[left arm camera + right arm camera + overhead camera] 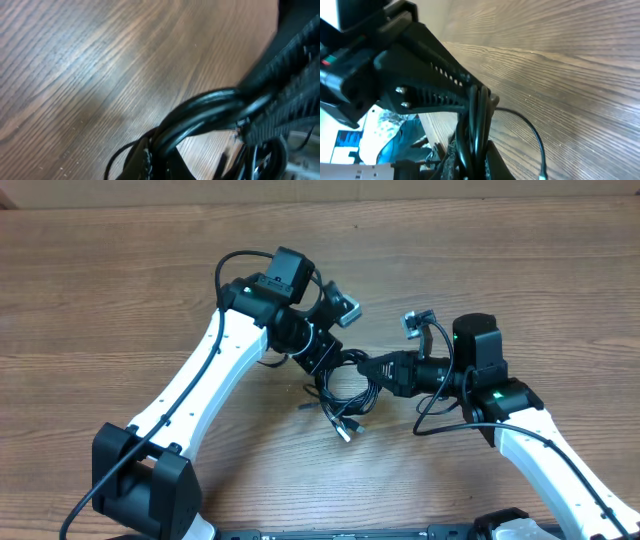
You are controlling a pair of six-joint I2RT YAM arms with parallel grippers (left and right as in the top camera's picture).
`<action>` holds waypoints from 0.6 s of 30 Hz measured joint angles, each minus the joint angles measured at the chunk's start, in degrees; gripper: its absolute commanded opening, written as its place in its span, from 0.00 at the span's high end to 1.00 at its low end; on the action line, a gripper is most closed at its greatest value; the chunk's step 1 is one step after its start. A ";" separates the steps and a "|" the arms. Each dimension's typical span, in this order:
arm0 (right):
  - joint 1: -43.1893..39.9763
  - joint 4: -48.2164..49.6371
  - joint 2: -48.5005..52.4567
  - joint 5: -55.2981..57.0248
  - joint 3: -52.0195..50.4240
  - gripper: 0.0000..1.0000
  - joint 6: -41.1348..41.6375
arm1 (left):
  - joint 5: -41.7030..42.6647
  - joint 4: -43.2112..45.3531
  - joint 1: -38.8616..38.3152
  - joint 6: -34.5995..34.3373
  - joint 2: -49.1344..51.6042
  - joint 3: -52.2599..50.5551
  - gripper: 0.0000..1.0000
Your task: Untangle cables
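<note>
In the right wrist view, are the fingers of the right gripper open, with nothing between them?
No, the right gripper is shut on the cables, whose black strands pass between its fingertips.

Cables (345,395) hang above mid-table (120,270), between my left gripper (322,365) and right gripper (372,367).
My left gripper sits at the bundle's rear left edge and my right gripper at its right side, both touching it. The loose plug ends (346,432) trail toward the front, nearer my bases.
</note>
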 measured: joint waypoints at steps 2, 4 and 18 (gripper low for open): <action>-0.11 -1.62 0.00 0.92 0.57 0.96 0.33 | -0.07 2.14 0.00 -4.35 0.00 -0.11 0.96; -0.37 -2.47 0.00 1.46 1.03 0.96 0.55 | -0.02 3.80 0.02 -7.96 0.00 -0.17 0.96; -0.26 1.64 0.70 -3.52 1.22 0.96 3.41 | -12.52 6.82 1.68 -35.71 -0.24 -0.15 0.96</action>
